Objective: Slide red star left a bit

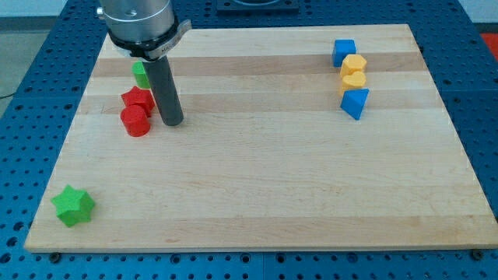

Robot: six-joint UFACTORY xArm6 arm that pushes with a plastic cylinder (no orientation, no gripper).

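The red star (137, 100) lies at the upper left of the wooden board (264, 179). A red cylinder (135, 121) touches it just below. My tip (172, 121) is at the end of the dark rod, just right of the red star and red cylinder, very close to both. A green block (141, 75) sits just above the red star, partly hidden behind the rod.
A green star (74, 206) lies near the bottom left corner. At the upper right stand a blue cube (344, 52), a yellow block (354, 64), another yellow block (352, 80) and a blue block (355, 103) in a column.
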